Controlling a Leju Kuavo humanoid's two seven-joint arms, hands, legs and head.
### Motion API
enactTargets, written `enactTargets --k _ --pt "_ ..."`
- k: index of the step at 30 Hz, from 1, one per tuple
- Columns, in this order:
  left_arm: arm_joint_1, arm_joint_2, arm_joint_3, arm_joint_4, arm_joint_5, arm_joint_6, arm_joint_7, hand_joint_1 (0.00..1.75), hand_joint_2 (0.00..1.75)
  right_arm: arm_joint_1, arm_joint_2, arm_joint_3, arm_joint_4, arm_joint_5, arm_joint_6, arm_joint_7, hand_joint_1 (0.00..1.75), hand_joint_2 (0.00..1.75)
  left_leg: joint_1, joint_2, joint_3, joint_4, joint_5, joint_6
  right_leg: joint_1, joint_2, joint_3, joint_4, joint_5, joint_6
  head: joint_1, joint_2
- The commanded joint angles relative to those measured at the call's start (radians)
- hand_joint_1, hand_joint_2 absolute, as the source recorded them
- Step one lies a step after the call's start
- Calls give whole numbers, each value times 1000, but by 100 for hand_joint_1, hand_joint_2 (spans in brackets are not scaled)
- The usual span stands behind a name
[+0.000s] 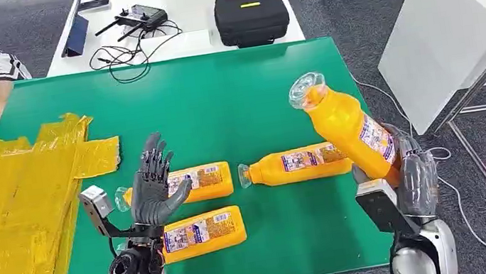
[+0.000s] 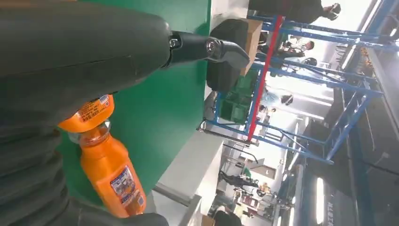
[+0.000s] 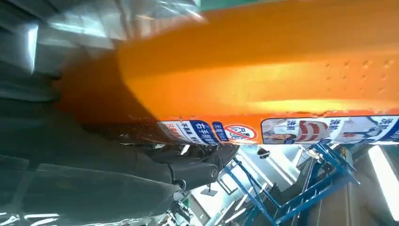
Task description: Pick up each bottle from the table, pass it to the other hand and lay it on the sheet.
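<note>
The right hand [image 1: 410, 174] grips an orange bottle [image 1: 348, 126] by its base, lifted and tilted toward the left hand [image 1: 154, 185], which waits empty with fingers spread. This looks like the handover step: next, left must close around the bottle.

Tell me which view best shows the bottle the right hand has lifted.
The head view: the lifted bottle shows whole, tilted, cap end up, its base in the right hand. The right wrist view shows a close, blurred stretch of its side and label. The left wrist view does not show it.
</note>
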Motion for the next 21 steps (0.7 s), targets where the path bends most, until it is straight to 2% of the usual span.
enactTargets --k 1,2,3,4,6,8,9,11,14,17,18,19,20,21 --pt "-37 18 -73 -57 -61 45 24 0 175 -145 26 52 149 -136 -32 -39 171 175 0 3 5 -1 -2 0 0 1 4 -1 -1 0 0 0" --pt "-34 22 -91 -98 -84 59 17 0 175 -175 29 71 182 -154 -28 -50 159 175 0 4 4 -1 -1 0 0 3 3 -1 0 0 0 0" --pt "-29 25 -104 -144 -91 61 21 0 175 -206 31 89 215 -183 -20 -67 164 175 1 4 2 0 -1 0 1 3 1 -1 1 0 0 0" --pt "-24 28 -121 -201 -97 64 39 0 175 -241 36 116 250 -211 -4 -83 161 175 1 7 4 0 -2 0 1 5 2 -1 1 0 0 0" --pt "-21 40 -157 -277 -113 64 54 0 175 -293 36 160 301 -263 51 -106 164 175 1 7 5 0 -2 -1 1 5 3 0 1 0 0 0" --pt "-36 53 -208 -324 -122 52 65 0 175 -350 23 209 375 -403 219 -141 161 175 1 7 3 0 -1 -1 1 5 1 0 1 0 0 0" --pt "-43 54 -221 -329 -123 53 67 0 175 -366 19 224 403 -421 242 -151 157 175 1 6 2 0 0 0 1 4 0 0 1 0 0 0" --pt "-62 62 -253 -329 -126 52 65 0 175 -401 19 274 457 -470 352 -196 161 175 1 4 2 0 0 0 1 3 1 0 1 0 0 0" --pt "-75 69 -265 -320 -121 56 53 0 175 -442 42 352 513 -486 451 -234 164 175 1 4 6 -2 0 0 1 3 4 -1 0 0 0 0" --pt "-76 74 -261 -315 -109 60 39 0 175 -466 59 420 548 -481 497 -246 166 175 1 7 8 -2 -1 0 1 5 5 0 0 0 0 0" --pt "-77 75 -263 -314 -108 61 36 0 175 -470 61 440 556 -478 493 -247 161 175 1 6 6 -2 -1 0 1 5 4 0 0 0 0 0" --pt "-78 76 -261 -317 -105 60 32 0 175 -470 66 468 559 -465 494 -247 166 175 1 4 4 -1 0 0 1 3 2 0 0 0 0 0" --pt "-79 75 -261 -317 -103 59 31 0 175 -470 69 478 561 -462 494 -247 162 175 1 5 7 -2 -1 0 1 3 5 0 -1 0 0 0" --pt "-81 75 -261 -318 -103 60 31 0 175 -471 71 494 563 -455 493 -244 166 175 1 3 5 -1 0 0 1 2 3 0 0 0 0 0"
